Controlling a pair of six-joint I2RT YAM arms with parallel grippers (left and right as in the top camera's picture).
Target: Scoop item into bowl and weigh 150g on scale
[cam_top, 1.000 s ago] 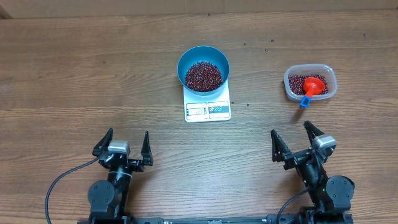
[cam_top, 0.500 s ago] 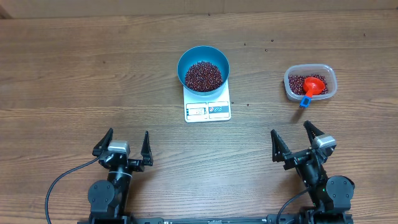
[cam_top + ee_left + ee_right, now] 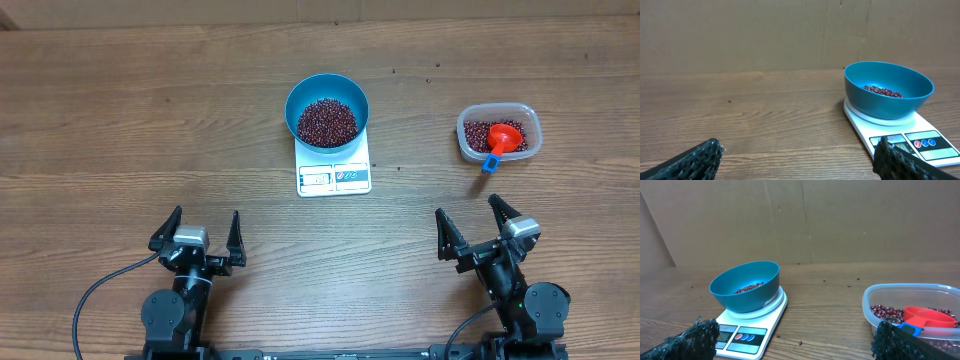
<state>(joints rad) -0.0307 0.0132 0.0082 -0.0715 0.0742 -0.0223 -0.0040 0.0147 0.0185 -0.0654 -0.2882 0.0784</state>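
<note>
The blue bowl (image 3: 326, 110) sits on the white scale (image 3: 334, 176) at the table's middle, holding a heap of red-brown beans (image 3: 326, 120). The left wrist view has the bowl (image 3: 888, 89) on the scale (image 3: 912, 145) at right; the right wrist view has the bowl (image 3: 744, 285) on the scale (image 3: 742, 337) at left. More beans (image 3: 478, 133) lie in a clear tub (image 3: 498, 132) at the right, with a red scoop (image 3: 504, 140) resting in them. My left gripper (image 3: 196, 236) and right gripper (image 3: 482, 228) stand open and empty near the front edge, far from both containers.
A few stray beans (image 3: 800, 342) lie on the wood between the scale and the tub (image 3: 912, 311). A brown cardboard wall (image 3: 805, 220) stands behind the table. A black cable (image 3: 100, 295) trails from the left gripper's wrist.
</note>
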